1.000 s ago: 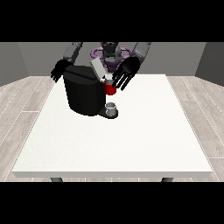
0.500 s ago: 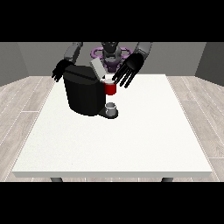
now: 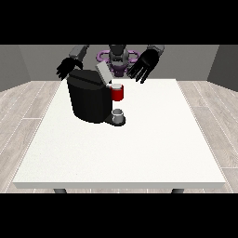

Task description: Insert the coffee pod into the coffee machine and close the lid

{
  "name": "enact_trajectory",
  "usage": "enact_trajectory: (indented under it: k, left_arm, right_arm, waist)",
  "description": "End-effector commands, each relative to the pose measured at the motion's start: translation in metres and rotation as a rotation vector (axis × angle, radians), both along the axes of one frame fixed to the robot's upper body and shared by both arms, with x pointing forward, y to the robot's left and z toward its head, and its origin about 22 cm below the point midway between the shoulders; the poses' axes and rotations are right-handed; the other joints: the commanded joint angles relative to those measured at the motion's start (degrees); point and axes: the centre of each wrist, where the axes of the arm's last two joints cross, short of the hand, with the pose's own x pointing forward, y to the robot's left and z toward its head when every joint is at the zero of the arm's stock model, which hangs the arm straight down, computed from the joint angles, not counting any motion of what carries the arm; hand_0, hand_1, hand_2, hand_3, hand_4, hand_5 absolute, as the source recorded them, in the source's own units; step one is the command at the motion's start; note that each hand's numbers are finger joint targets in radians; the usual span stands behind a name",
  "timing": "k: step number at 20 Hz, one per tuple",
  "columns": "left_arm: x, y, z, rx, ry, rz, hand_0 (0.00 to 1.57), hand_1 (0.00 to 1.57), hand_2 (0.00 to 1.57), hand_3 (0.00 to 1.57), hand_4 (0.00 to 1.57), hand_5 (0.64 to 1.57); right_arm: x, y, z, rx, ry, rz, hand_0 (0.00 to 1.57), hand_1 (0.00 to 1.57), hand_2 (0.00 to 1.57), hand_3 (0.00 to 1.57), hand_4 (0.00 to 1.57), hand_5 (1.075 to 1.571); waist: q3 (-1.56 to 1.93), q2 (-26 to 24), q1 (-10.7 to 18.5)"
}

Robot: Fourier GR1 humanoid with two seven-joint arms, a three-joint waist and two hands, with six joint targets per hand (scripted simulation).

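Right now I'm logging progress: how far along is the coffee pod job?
Well along, by the look of it. The coffee machine has its lid raised, so closing is left. A grey thing sits at the machine's base; I cannot tell it for the pod. Both hands, at the view's left and right, hold nothing, fingers spread.

Hand at view's right (image 3: pixel 143 66) raised, fingers spread open; hand at view's left (image 3: pixel 67 67) lower, fingers relaxed.

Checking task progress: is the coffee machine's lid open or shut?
Open. The lid stands tilted up above the black coffee machine, not lying flat on its top.
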Motion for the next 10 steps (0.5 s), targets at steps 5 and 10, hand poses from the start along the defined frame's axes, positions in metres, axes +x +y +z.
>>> enact_trajectory:
  k: [5, 10]
  left_arm:
    - [-0.014, -0.01, -0.071, -0.519, 0.082, 0.027, 0.0, 0.0, 0.0, 0.0, 0.25, 1.571]
    - [-0.042, 0.004, -0.137, -0.685, 0.215, 0.087, 0.0, 0.0, 0.0, 0.0, 0.0, 1.571]
  right_arm:
    - [-0.014, -0.018, -0.006, -0.044, 0.019, -0.013, 0.0, 0.0, 0.0, 0.0, 0.43, 1.571]
    - [-0.02, -0.041, 0.008, -0.055, 0.048, 0.082, 0.0, 0.0, 0.0, 0.0, 0.37, 1.571]
  waist:
    - [-0.1, -8.71, 5.43]
    - [-0.07, -16.46, 8.27]
